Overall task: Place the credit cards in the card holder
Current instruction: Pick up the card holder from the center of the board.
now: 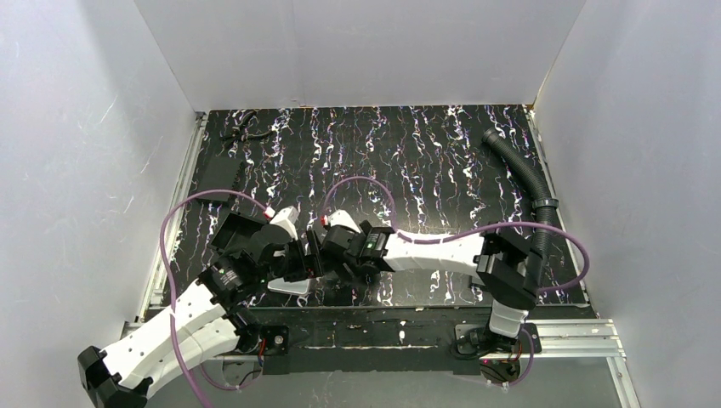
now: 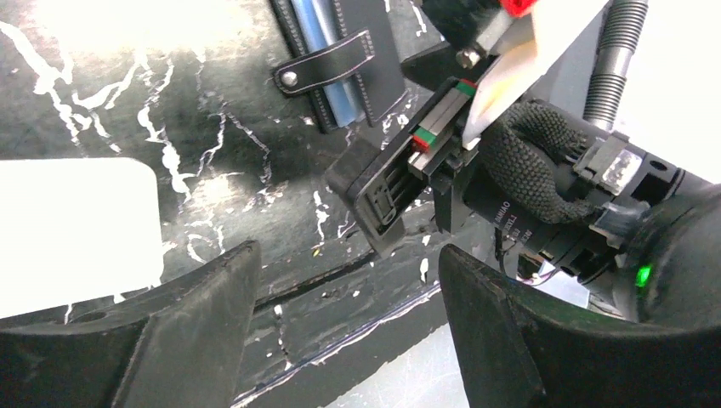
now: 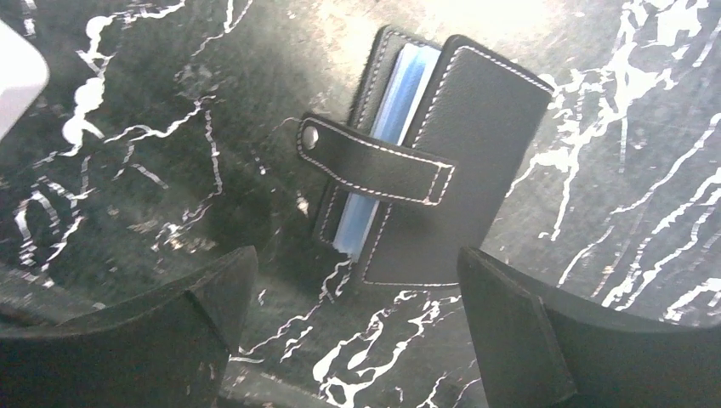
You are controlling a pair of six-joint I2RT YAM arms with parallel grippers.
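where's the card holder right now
The card holder lies on the marbled table just ahead of the open right gripper, centred in the right wrist view; the left wrist view shows it at its top edge.

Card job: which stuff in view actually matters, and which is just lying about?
Job:
- card holder, folded
- white flat piece at the near side, maybe a card, too washed out to tell

Lying about:
- ribbed hose, far right
- black plate, far left
- small black item behind it
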